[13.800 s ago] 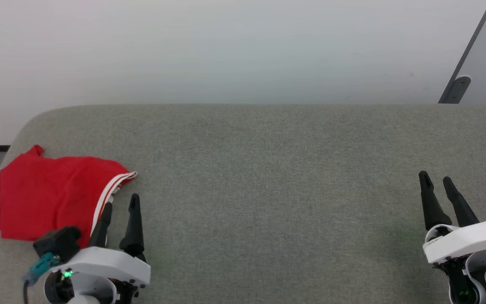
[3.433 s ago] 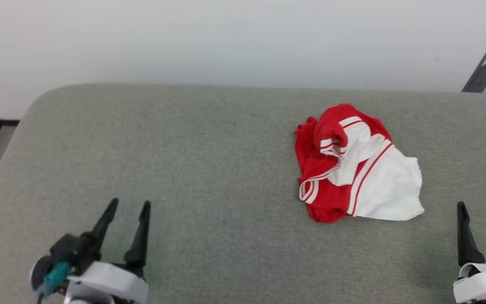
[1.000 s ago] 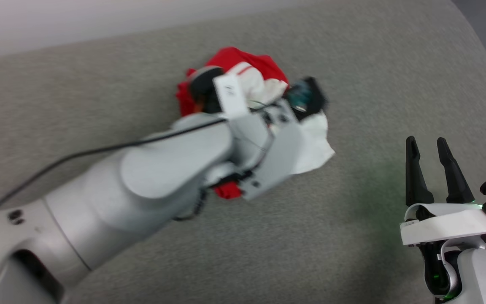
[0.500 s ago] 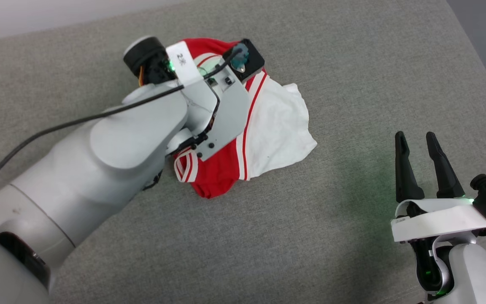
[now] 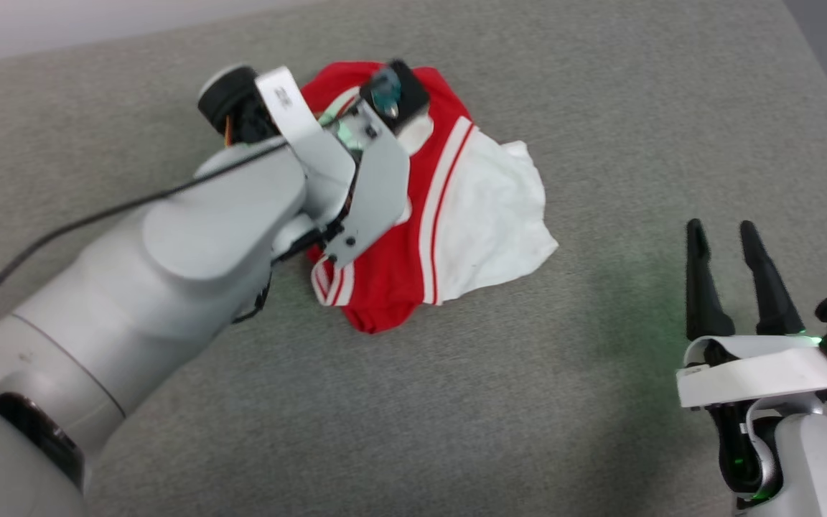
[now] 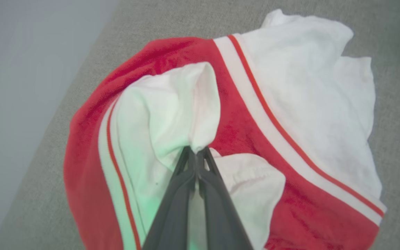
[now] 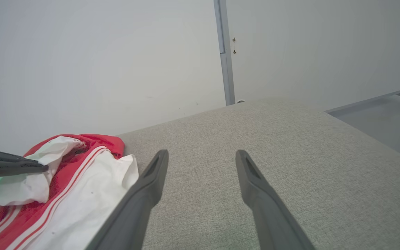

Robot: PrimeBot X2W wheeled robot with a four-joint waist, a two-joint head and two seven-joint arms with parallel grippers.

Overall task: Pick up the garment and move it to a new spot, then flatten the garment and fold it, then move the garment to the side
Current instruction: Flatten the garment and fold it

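The garment [image 5: 478,215] lies crumpled on the grey padded surface, red with white panels and red-and-white striped trim; its number is hidden. In the left wrist view my left gripper [image 6: 196,151] is shut on a white fold of the garment [image 6: 172,114] near its top. In the head view the left forearm [image 5: 241,222] reaches over the garment's left part and covers those fingers. The right wrist view shows the left fingers [image 7: 19,166] entering from the left, against the garment [image 7: 68,194]. My right gripper [image 5: 726,237] stands open at the lower right, apart from the cloth, with nothing between its fingers [image 7: 151,180].
The grey padded surface [image 5: 600,108] extends all around the garment. Its right edge [image 7: 328,111] drops to a grey floor. A pale wall with a vertical grey strip [image 7: 225,52] stands behind the surface. A black cable [image 5: 62,230] trails along my left arm.
Over the last second my left gripper has closed on a white fold at the garment's top, and the cloth has kept about the same shape. The head camera shifted slightly. My right gripper has stayed open.
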